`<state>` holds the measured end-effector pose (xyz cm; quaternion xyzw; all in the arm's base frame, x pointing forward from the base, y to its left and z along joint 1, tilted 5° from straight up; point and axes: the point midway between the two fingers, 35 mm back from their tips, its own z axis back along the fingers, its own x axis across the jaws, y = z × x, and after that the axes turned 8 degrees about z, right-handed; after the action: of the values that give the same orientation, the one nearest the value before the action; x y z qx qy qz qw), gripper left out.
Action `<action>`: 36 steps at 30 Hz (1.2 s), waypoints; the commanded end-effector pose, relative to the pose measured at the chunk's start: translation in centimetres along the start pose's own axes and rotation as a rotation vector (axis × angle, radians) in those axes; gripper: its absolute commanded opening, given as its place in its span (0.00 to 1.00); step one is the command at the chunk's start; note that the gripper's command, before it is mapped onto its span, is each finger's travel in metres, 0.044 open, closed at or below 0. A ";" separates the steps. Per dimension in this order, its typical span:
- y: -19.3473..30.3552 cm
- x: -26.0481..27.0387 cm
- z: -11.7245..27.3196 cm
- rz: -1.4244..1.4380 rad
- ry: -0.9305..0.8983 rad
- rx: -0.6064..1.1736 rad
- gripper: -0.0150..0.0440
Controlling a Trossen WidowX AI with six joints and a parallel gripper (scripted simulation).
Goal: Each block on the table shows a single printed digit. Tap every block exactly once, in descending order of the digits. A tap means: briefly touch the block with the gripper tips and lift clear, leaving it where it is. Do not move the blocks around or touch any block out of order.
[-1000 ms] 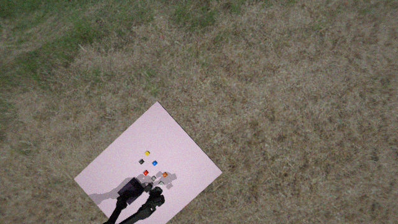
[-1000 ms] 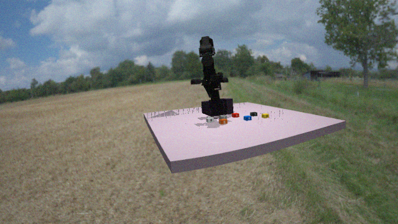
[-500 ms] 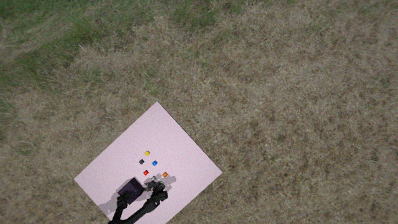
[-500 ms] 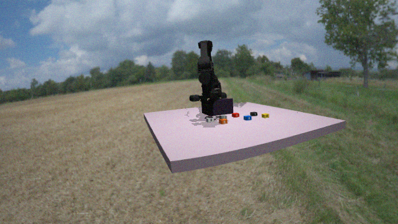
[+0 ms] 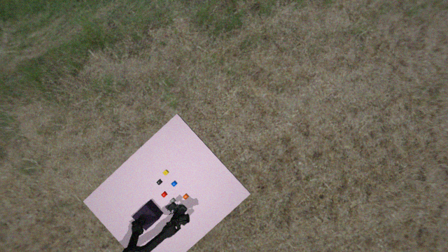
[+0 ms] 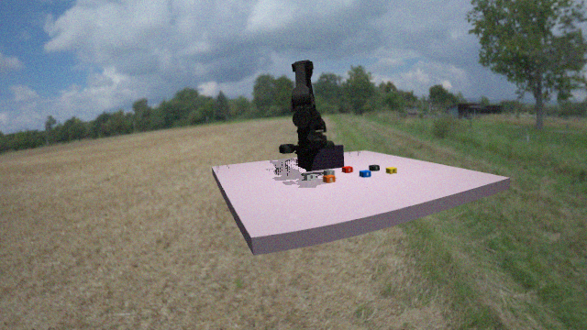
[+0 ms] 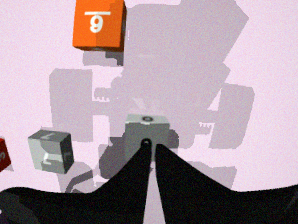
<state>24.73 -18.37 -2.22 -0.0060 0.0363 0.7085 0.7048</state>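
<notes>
Wrist view: 1 gripper, jaws tog., nothing clamped, at white block, lower ctr.; 1 orange block, upper L.

Seven small upright blocks, lying apart on the worktop.
Yellow, black, blue and red blocks lie loosely grouped; the grey block shows 7, the orange block an underlined digit, the white block 0.
</notes>
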 end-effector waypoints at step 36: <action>-6.6 15.5 5.8 0.072 -0.032 -0.038 0.93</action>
<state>30.65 -6.50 1.68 -0.0111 0.0159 0.7361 0.6766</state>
